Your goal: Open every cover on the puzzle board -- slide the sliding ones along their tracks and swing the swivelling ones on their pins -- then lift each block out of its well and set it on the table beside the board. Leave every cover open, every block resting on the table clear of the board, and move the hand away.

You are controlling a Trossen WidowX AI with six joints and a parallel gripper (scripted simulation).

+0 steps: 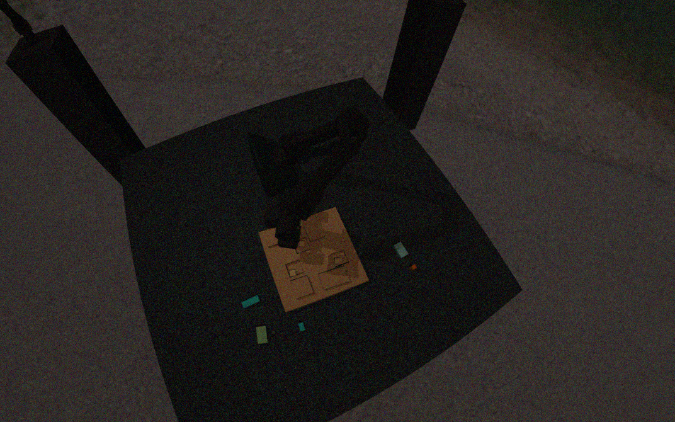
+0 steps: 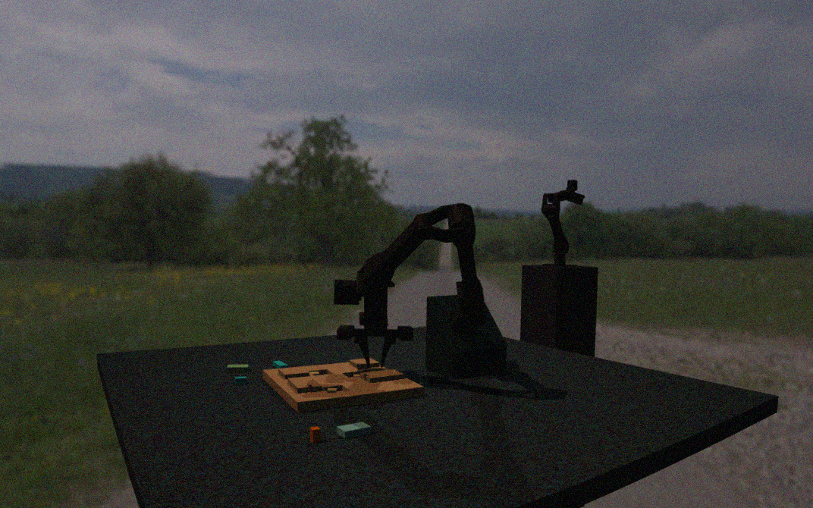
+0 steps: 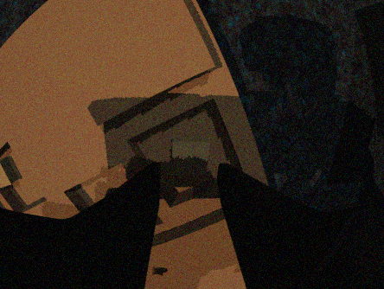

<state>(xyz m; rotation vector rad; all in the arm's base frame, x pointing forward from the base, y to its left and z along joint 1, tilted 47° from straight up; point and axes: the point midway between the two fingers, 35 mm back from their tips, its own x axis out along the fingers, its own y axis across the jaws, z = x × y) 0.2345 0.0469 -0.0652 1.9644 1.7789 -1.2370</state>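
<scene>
The tan puzzle board (image 1: 293, 294) (image 2: 353, 395) (image 3: 86, 67) lies in the middle of the dark table (image 1: 199, 223). My gripper (image 1: 289, 242) (image 2: 372, 358) (image 3: 188, 171) is down at the board's corner nearest the arm base, its fingers partly open. They straddle a framed well with a greyish block (image 3: 181, 150) in it, and nothing is gripped. Several blocks lie on the table off the board: a teal one (image 1: 250, 301) (image 2: 279, 363), a green one (image 1: 261, 334) (image 2: 237, 365), a small teal one (image 1: 301, 326) (image 2: 240, 378), a pale teal one (image 1: 400, 249) (image 2: 353, 428) and a small orange one (image 1: 413, 267) (image 2: 315, 434).
The arm's base block (image 2: 461, 335) stands just behind the board. Two dark pillars (image 1: 422, 54) (image 1: 64, 89) stand at the table's back corners; one carries a camera arm (image 2: 557, 221). The light is very dim.
</scene>
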